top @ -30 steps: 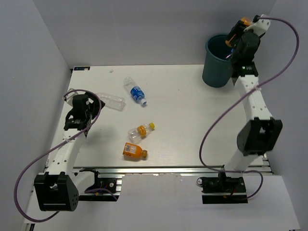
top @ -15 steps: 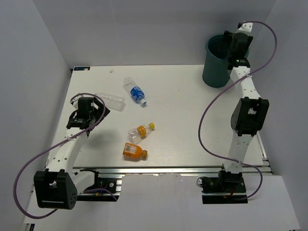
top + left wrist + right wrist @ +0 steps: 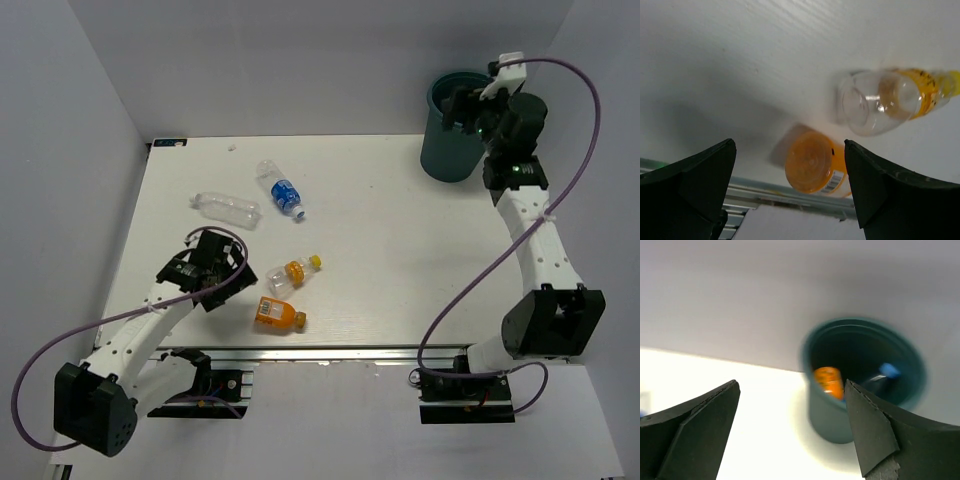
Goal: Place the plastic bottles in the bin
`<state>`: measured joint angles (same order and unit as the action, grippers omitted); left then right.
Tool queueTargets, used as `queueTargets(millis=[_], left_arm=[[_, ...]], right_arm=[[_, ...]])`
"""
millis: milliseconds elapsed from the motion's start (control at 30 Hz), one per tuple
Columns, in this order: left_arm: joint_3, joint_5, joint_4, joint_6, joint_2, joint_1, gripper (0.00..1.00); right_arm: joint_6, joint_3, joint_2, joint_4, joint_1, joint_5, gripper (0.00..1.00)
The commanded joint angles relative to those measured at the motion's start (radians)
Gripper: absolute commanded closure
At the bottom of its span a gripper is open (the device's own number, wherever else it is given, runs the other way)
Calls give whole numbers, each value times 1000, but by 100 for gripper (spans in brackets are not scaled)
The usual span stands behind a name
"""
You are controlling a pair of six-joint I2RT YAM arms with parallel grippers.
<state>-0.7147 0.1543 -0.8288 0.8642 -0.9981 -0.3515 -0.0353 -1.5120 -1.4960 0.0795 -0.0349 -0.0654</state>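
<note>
The left hand (image 3: 789, 146) hangs spread and empty above the white table (image 3: 400, 260). It is lined up on the squat orange plastic bottle with a yellow cap (image 3: 812, 167) just ahead of it, probably the next pick. A clear orange-labelled bottle (image 3: 885, 100) lies just past that one, and a plain clear bottle (image 3: 228, 208) and a blue-labelled clear bottle (image 3: 281, 189) lie well beyond.

Farthest, the right hand (image 3: 792, 382) is released above the dark teal round plastic bin (image 3: 827, 420), with an orange bottle (image 3: 829, 381) and a blue-capped one (image 3: 887, 371) lying below it.

A second ago the right hand carried something orange over the rim, and the left hand sat beside the plain clear bottle.
</note>
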Motion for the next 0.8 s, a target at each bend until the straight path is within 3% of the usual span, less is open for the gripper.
queueTargets(millis=[0, 400, 767], left_arm=[[3, -48, -90, 65, 12, -66, 2], [-60, 42, -128, 305, -180, -389, 2], [-26, 40, -76, 314, -249, -432, 2]], right_arm=[[-72, 97, 40, 48, -45, -132, 11], [-71, 303, 187, 138, -51, -70, 11], [-64, 401, 256, 206, -51, -62, 11]])
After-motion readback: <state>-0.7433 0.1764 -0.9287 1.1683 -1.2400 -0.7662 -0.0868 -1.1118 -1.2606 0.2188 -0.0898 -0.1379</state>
